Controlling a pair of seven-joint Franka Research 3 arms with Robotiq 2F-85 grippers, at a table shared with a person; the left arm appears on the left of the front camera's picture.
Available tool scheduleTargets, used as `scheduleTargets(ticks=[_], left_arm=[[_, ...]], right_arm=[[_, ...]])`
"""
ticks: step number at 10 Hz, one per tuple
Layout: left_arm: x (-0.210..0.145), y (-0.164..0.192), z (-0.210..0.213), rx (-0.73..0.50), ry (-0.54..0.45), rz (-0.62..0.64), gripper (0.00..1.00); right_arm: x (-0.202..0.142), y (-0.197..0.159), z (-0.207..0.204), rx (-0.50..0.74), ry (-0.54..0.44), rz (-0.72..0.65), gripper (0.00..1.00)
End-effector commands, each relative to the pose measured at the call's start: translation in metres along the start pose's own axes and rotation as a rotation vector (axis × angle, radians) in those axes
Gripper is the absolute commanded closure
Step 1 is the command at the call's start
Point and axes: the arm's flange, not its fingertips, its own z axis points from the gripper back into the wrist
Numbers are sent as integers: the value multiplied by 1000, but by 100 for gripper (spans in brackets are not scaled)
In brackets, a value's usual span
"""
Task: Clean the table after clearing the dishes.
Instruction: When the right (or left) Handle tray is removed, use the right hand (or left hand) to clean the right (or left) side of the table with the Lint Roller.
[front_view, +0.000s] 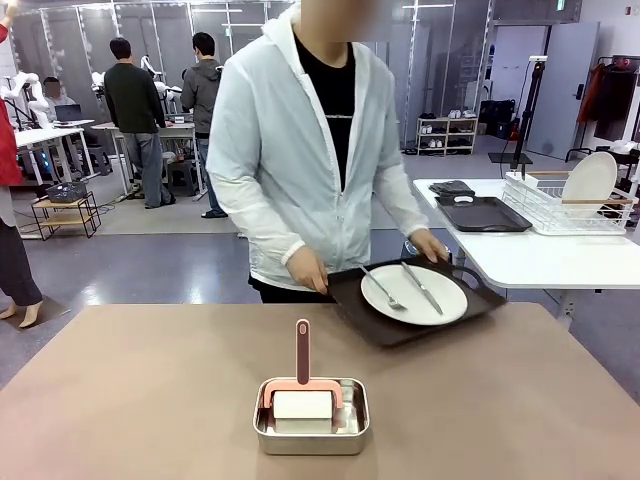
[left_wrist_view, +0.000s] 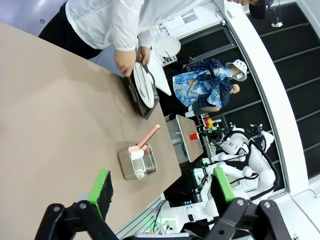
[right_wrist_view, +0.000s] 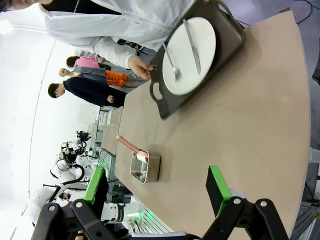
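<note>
A large matte brownish-taupe tabletop (front_view: 150, 400) carries two groups of things. At its far edge, right of the middle, sits a dark brown-black rectangular handled tray (front_view: 385, 328). Its long axis runs roughly along that edge, slightly skewed, and its far side overhangs it. A person in a pale jacket grips it with both hands, one hand (front_view: 305, 270) on the short end nearer the middle and the other hand (front_view: 430, 245) on the far long side. Whether the tray rests on the tabletop or is lifted I cannot tell.

On the tray lies a round white plate (front_view: 445, 300) with a silver fork (front_view: 383, 288) and a silver knife (front_view: 422, 288) side by side – the fork's head points toward the near edge.

Near the middle of the near edge stands a small rectangular steel pan (front_view: 310, 447) holding a pink-handled white roller (front_view: 302, 402), handle pointing toward the far edge.

The left gripper (left_wrist_view: 161, 192) and the right gripper (right_wrist_view: 156, 190) both hang above the tabletop – fingers spread wide, nothing between them.
</note>
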Motion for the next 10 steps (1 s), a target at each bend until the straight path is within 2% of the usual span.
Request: scheduleTargets(ticks=[1,10], left_arm=[[0,-1,2,-9,-4,9,0],[0,-1,2,-9,-4,9,0]], right_arm=[[-2,3,1,2,1,3,0],[-2,3,1,2,1,3,0]])
